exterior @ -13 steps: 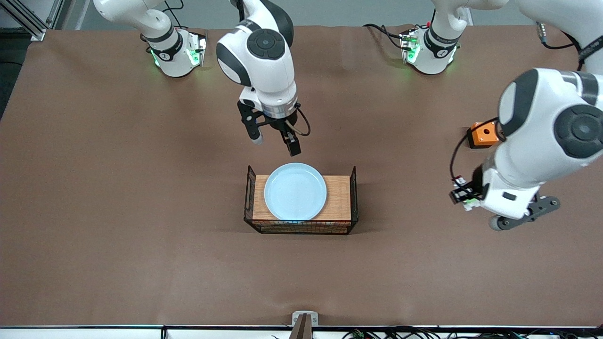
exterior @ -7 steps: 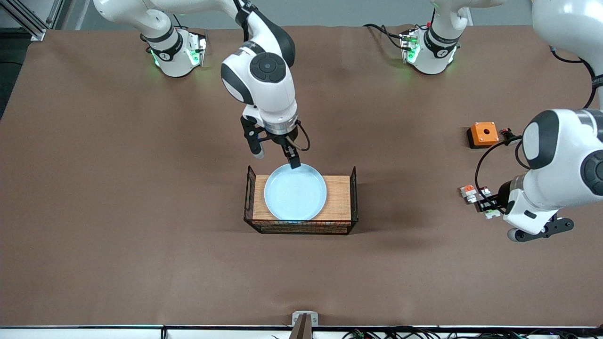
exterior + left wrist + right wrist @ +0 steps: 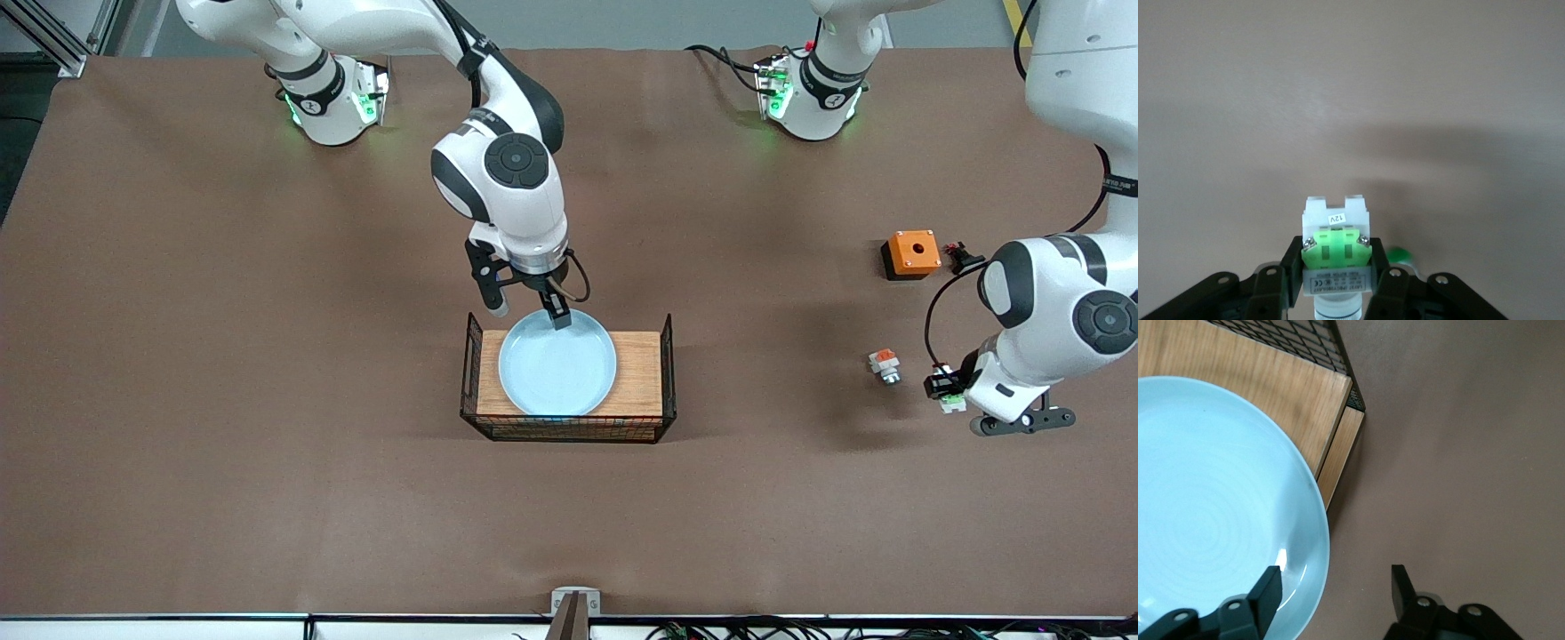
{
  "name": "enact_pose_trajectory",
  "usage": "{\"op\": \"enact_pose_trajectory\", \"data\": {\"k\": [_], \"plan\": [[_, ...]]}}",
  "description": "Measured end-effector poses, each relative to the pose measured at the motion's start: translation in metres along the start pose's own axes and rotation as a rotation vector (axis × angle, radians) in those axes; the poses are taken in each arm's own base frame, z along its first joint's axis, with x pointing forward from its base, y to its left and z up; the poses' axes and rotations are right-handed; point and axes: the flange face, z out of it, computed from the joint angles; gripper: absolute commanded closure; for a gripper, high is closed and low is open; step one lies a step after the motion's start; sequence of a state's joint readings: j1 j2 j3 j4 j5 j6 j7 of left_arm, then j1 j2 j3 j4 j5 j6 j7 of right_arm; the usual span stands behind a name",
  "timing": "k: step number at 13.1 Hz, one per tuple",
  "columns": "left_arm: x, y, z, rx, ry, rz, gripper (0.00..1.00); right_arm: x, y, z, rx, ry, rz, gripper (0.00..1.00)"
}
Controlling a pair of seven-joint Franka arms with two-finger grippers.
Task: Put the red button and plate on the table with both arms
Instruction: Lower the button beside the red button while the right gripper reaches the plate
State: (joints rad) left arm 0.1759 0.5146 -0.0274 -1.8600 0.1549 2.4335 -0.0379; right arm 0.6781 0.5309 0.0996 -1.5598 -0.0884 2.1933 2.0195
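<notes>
At tray's 12 o'clock rim: right gripper (image 3: 526,314) spread, straddling plate (image 3: 557,363) edge.
Left wrist view alone shows left gripper (image 3: 1337,279) pinching red button (image 3: 1336,252) above table (image 3: 267,356).

A high front camera faces both robot bases across the matte brown table (image 3: 267,498). Each wrist camera looks down, close. The right wrist and front views share the glossy pale-blue plate (image 3: 1211,507) (image 3: 557,364).
</notes>
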Motion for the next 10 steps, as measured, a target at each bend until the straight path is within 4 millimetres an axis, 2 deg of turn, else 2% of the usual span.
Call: {"op": "enact_pose_trajectory", "data": {"k": [2,3,5,6,7,8,9,10], "plan": [[-0.017,-0.023,0.036,-0.009,0.014,0.015,0.99,0.000,-0.001,-0.001,0.003,-0.001,0.001,0.50],[-0.022,-0.027,0.049,-0.013,0.005,0.015,0.99,0.000,-0.002,-0.002,0.005,-0.002,0.001,0.56],[-0.025,-0.022,0.062,-0.019,-0.008,0.020,0.94,0.000,-0.002,-0.002,0.006,-0.002,0.001,0.68],[-0.025,-0.022,0.061,-0.019,-0.008,0.021,0.79,-0.001,-0.002,-0.002,0.007,-0.003,0.000,0.69],[-0.025,-0.021,0.062,-0.019,-0.008,0.021,0.55,-0.001,-0.002,-0.003,0.012,-0.005,0.000,0.71],[-0.025,-0.021,0.062,-0.020,-0.008,0.021,0.04,-0.002,-0.003,-0.003,0.019,-0.008,-0.001,0.78],[-0.025,-0.019,0.062,-0.022,-0.008,0.024,0.00,-0.003,-0.003,-0.004,0.025,-0.011,-0.002,0.86],[-0.024,-0.014,0.061,-0.026,-0.006,0.030,0.00,-0.004,-0.003,-0.004,0.029,-0.013,-0.005,0.96]]}}
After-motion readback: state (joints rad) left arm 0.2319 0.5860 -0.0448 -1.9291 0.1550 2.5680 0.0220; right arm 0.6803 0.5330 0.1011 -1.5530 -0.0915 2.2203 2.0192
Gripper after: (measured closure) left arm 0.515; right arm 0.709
